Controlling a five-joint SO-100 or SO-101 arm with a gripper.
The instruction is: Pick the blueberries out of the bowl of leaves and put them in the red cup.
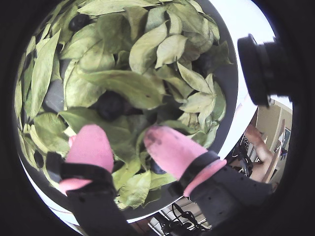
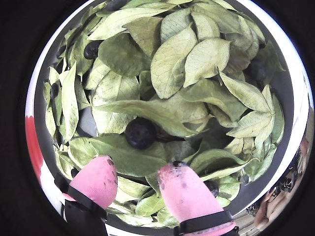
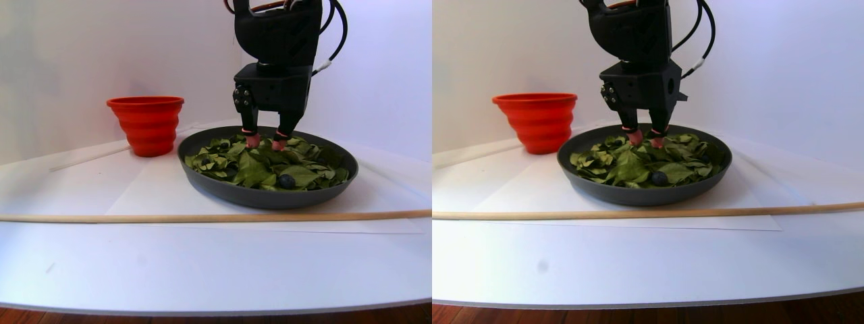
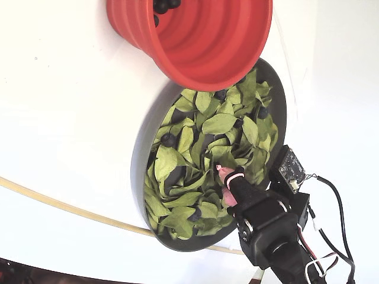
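My gripper [image 2: 140, 174] has pink fingertips and hangs open over the dark grey bowl [image 2: 285, 108], its tips down among the green leaves [image 2: 172, 64]. One blueberry [image 2: 141, 132] lies half bared just ahead of the gap between the fingers, not held; in a wrist view it is the same blueberry [image 1: 110, 104]. More blueberries show among the leaves, one near the bowl's front [image 3: 287, 181] and one at its left side [image 4: 168, 139]. The red cup [image 3: 146, 123] stands left of the bowl [image 3: 270, 196]; in the fixed view the red cup [image 4: 201, 41] holds a few blueberries [image 4: 161, 6].
A long thin wooden stick [image 3: 202, 217] lies across the white table in front of the bowl. A white paper sheet [image 3: 148, 192] lies under the bowl. A black camera lens [image 1: 258, 64] sticks out beside the gripper. The table's front edge [image 3: 202, 309] is close.
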